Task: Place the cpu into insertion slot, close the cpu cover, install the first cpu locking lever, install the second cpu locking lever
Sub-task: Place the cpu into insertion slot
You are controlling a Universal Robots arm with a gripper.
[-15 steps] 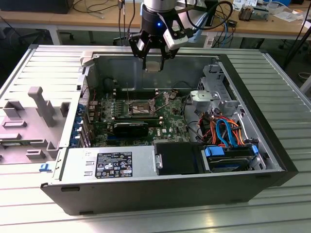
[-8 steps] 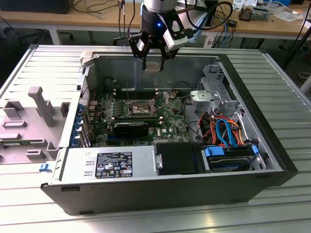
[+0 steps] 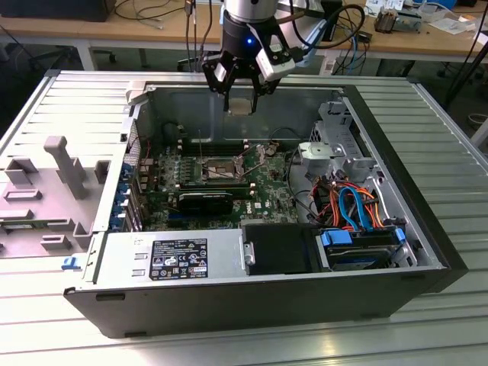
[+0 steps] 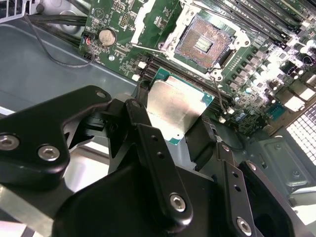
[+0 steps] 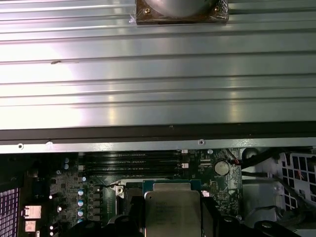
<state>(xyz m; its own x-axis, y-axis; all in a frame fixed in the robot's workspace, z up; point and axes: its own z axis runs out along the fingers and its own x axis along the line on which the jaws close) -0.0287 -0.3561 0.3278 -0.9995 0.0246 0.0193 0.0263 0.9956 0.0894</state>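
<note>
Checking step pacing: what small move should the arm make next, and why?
Probably bring the chip down toward the socket: the jaws hold it high above the open case, and the socket lies uncovered and empty.

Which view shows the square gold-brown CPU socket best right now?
The second wrist view: the square gold-brown socket lies open, contact field plain. The exterior view shows it from afar; in the first wrist view the silvery square chip largely hides it.
</note>
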